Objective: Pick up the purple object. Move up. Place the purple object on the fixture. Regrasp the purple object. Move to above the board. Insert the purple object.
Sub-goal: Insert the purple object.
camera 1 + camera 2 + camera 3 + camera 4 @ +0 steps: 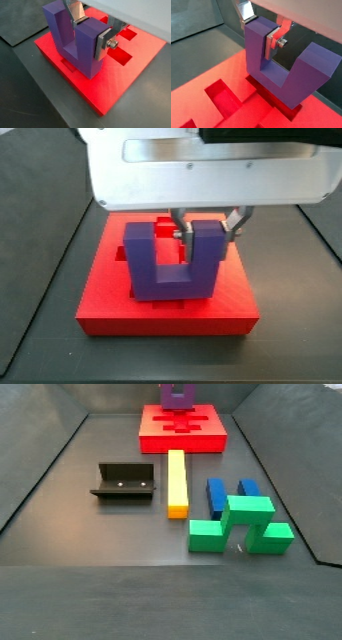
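The purple object [80, 55] is a U-shaped block held prongs up. My gripper [89, 31] is shut on one of its prongs, a silver finger [105, 42] flat on each side. The other prong is free, as a wrist view [314, 62] shows. The block's base is a little above the red board [127, 80], over a recess [228, 97]. In a side view the gripper [205, 233] hangs over the board [100, 288] with the block [171, 273]. From far off, the block [175, 396] hangs just over the board [201, 439].
The black fixture [123, 482] stands on the grey floor, left of a yellow bar [177, 482]. A dark blue U-shaped block [230, 496] and green blocks [241, 524] lie right of the bar. Grey walls enclose the floor.
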You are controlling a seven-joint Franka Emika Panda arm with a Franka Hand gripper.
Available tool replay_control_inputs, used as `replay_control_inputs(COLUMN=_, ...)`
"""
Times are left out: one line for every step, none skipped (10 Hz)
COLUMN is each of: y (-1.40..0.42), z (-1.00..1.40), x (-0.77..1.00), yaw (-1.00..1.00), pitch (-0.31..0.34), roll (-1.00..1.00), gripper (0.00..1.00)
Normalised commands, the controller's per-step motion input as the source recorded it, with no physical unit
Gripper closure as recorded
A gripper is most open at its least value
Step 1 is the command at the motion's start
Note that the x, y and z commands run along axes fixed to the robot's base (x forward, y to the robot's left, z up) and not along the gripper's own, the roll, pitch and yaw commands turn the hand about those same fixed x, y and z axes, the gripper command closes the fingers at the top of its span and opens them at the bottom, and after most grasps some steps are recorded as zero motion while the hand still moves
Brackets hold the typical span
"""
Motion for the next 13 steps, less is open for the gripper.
replay_control_inputs(y=0.00, z=0.00, x=0.10, yaw=0.00, pitch=-0.054, roll=0.28, gripper=1.00)
replay_control_inputs(y=-0.09, z=-0.01, x=-0.01, yaw=0.00, pitch=-0.086, roll=0.43, gripper=1.00)
replay_control_inputs(y=-0.14, z=0.00, x=0.00, yaw=0.00, pitch=-0.084, roll=0.50, gripper=1.00)
replay_control_inputs(y=-0.15, z=0.00, x=0.00, yaw=0.00, pitch=-0.039, roll=0.43, gripper=1.00)
replay_control_inputs(y=-0.08, z=-0.03, x=0.00, yaw=0.00, pitch=-0.040, roll=0.40, gripper=1.00)
replay_control_inputs(y=0.00, z=0.00, x=0.00, yaw=0.00, pitch=-0.054, roll=0.40, gripper=1.00)
replay_control_inputs(y=0.00, z=0.00, x=0.00, yaw=0.00, pitch=-0.054, roll=0.37, gripper=1.00)
replay_control_inputs(y=0.00, z=0.00, x=-0.08, yaw=0.00, pitch=-0.056, roll=0.30, gripper=1.00)
replay_control_inputs(y=0.00, z=-0.02, x=-0.29, yaw=0.00, pitch=-0.050, roll=0.11, gripper=1.00)
replay_control_inputs(y=-0.03, z=0.00, x=-0.34, yaw=0.00, pitch=-0.057, roll=0.00, gripper=1.00)
replay_control_inputs(y=-0.05, z=0.00, x=-0.25, yaw=0.02, pitch=-0.046, roll=0.00, gripper=1.00)
replay_control_inputs(y=-0.02, z=0.00, x=-0.11, yaw=0.04, pitch=-0.030, roll=0.00, gripper=1.00)
replay_control_inputs(y=-0.04, z=-0.02, x=0.01, yaw=0.06, pitch=0.000, roll=-0.01, gripper=1.00)
